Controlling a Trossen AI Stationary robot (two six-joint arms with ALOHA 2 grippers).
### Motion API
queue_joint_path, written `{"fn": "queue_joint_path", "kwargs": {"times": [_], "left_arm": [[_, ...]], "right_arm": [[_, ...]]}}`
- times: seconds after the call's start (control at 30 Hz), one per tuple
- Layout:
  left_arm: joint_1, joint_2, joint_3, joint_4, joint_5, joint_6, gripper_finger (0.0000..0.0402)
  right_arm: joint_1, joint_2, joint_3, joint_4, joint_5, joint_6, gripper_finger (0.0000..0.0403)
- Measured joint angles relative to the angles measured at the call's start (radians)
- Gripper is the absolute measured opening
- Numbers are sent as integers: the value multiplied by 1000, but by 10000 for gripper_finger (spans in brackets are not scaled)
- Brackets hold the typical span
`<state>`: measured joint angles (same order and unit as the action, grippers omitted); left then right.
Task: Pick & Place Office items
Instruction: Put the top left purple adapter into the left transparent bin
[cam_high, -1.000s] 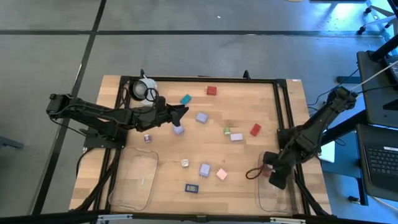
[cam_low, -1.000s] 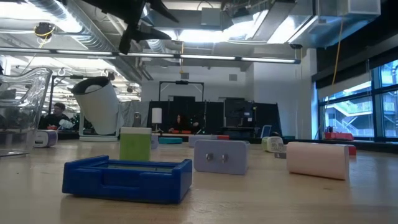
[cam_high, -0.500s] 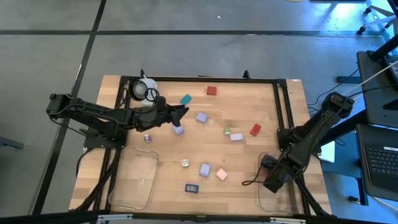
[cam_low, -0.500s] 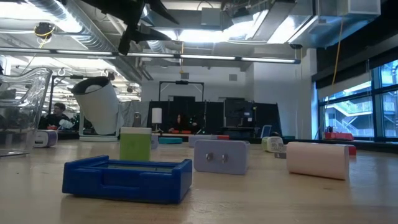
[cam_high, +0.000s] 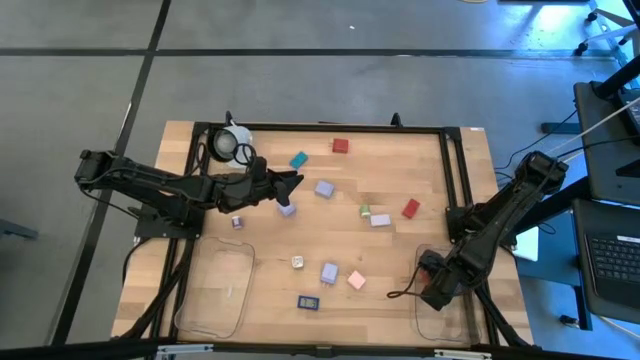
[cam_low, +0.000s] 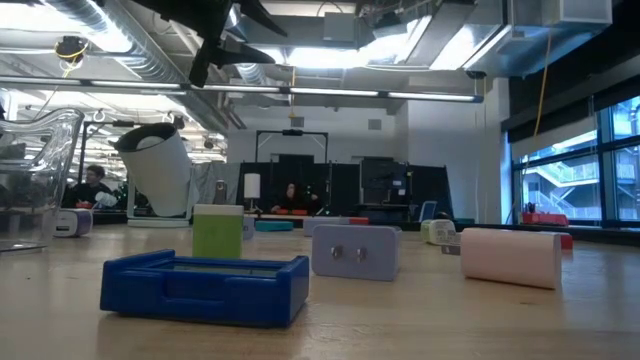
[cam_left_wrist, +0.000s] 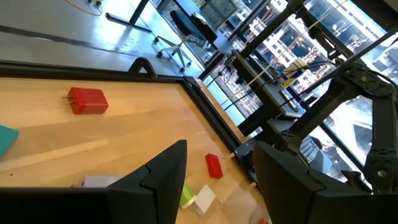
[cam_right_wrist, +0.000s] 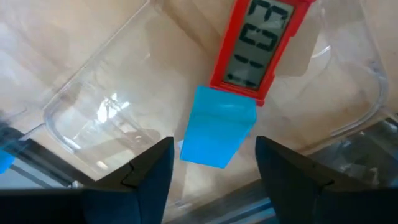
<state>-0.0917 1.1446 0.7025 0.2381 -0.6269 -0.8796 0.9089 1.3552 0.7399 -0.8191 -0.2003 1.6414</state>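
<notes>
Small office items lie scattered on the wooden table: red (cam_high: 340, 146), teal (cam_high: 298, 159), lavender (cam_high: 324, 188), green (cam_high: 365, 211), pink (cam_high: 356, 280) and dark blue (cam_high: 308, 302) pieces. My right gripper (cam_high: 432, 290) points down into the right clear tray (cam_high: 455, 318) and is open. In its wrist view a red piece with a number display (cam_right_wrist: 260, 43) and a blue tab (cam_right_wrist: 217, 134) lie on the tray floor between the spread fingers. My left gripper (cam_high: 295, 180) hovers open above the table's far left part, with nothing between its fingers (cam_left_wrist: 165, 171).
A white round object with a dark centre (cam_high: 232, 143) stands at the far left corner. A second clear tray (cam_high: 215, 290) sits at the near left. A dark cord loop (cam_high: 400, 292) lies just left of my right gripper. A black frame (cam_high: 452, 170) borders the table.
My right gripper has sunk toward the right tray and shifted a little toward the table's near edge, tipping more steeply downward. The cord loop beside it has moved along with it toward the near edge.
</notes>
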Motion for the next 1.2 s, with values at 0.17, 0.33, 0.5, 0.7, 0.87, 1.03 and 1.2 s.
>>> {"fn": "queue_joint_path", "kwargs": {"times": [0.17,0.33,0.5,0.7,0.87,1.03,1.2], "left_arm": [[0,0,0,-3,10,1,182],[0,0,0,-3,16,4,182],[11,0,0,-3,12,160,182],[16,0,0,-8,16,309,183],[11,0,0,-38,69,396,200],[11,0,0,-114,185,439,236],[1,0,0,-258,256,628,258]], "right_arm": [[0,0,2,25,-38,1,261],[0,0,69,14,-54,-35,279],[0,0,206,11,-54,-216,277],[0,-2,347,-68,18,-300,266],[0,-2,373,-176,31,-289,257],[-23,-2,373,-188,28,-322,253],[-64,-2,373,-205,33,-359,253]]}}
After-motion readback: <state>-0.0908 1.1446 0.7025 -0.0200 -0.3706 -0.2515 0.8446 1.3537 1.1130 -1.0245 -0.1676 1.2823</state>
